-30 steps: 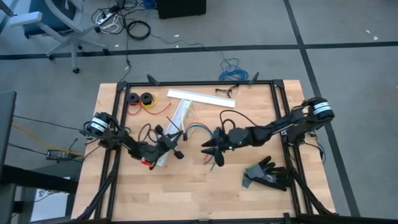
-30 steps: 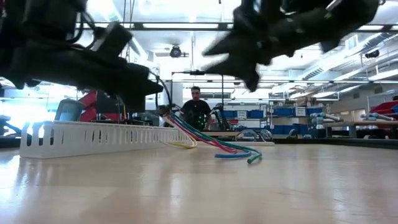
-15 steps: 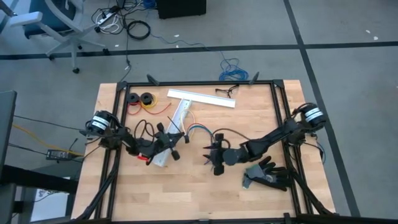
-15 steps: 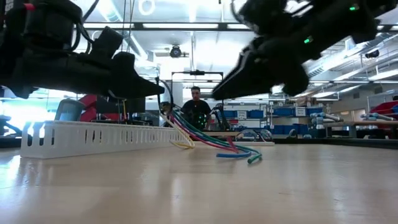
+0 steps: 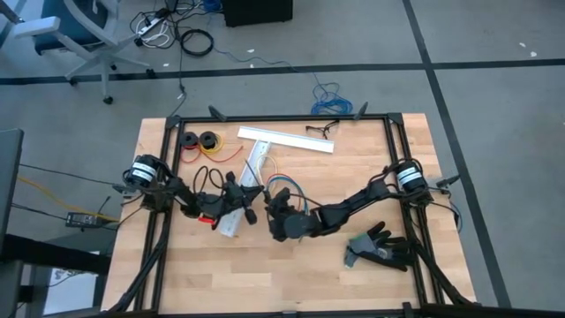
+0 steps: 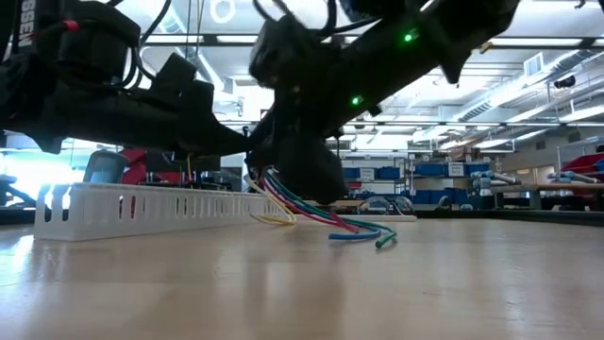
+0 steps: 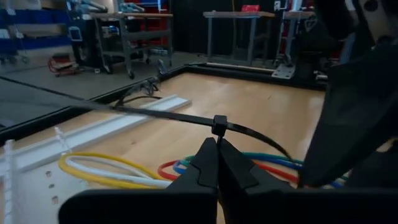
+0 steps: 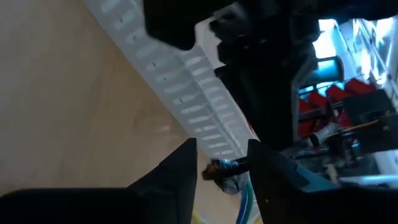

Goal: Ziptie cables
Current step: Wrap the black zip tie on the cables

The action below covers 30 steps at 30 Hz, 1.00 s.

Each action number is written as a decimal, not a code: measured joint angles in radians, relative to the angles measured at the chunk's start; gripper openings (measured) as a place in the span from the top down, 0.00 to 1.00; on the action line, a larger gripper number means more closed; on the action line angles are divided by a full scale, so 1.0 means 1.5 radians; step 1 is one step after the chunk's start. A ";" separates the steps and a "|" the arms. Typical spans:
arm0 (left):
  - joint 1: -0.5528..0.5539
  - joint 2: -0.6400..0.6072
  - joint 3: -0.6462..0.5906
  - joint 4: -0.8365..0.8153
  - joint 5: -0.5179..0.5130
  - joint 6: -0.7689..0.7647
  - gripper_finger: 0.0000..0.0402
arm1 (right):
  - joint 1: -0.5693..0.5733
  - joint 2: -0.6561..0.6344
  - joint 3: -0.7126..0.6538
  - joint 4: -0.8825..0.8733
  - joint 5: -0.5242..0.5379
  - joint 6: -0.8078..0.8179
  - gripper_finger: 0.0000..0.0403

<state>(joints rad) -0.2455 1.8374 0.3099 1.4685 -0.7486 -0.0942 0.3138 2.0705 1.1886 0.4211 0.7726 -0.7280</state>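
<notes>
left gripper [image 7: 217,148] pinching the ziptie [image 7: 186,117] head over the cables [image 7: 124,171] beside the white duct [image 5: 247,181] | right gripper [image 8: 222,163] closing in, fingers parted narrowly | risk: arms bumping, knocking the strap loose

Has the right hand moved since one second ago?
Yes. In the high view the right hand went left, away from the black glove, toward the white duct.

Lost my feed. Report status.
Left hand shut on the ziptie, looped over the cables. Right hand open, close alongside. White duct beside them.
</notes>
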 joint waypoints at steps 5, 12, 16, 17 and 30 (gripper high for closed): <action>0.000 0.000 0.000 -0.001 0.002 -0.010 0.99 | -0.005 0.005 0.005 -0.036 -0.001 -0.028 0.76; 0.002 0.000 0.000 -0.002 0.001 -0.012 0.99 | 0.000 0.005 0.005 -0.038 0.058 -0.005 0.82; 0.002 0.000 0.000 -0.005 -0.009 -0.012 0.99 | 0.004 0.005 0.005 -0.062 0.090 0.001 0.83; 0.002 0.000 0.000 -0.005 -0.011 -0.012 0.99 | 0.000 0.005 0.005 -0.075 0.086 0.007 0.83; 0.003 0.000 0.044 -0.087 -0.031 -0.015 0.99 | -0.047 0.005 0.005 -0.105 0.021 0.088 0.83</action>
<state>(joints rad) -0.2411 1.8378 0.3764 1.3374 -0.7947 -0.1171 0.2440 2.0773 1.1958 0.2634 0.8039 -0.5957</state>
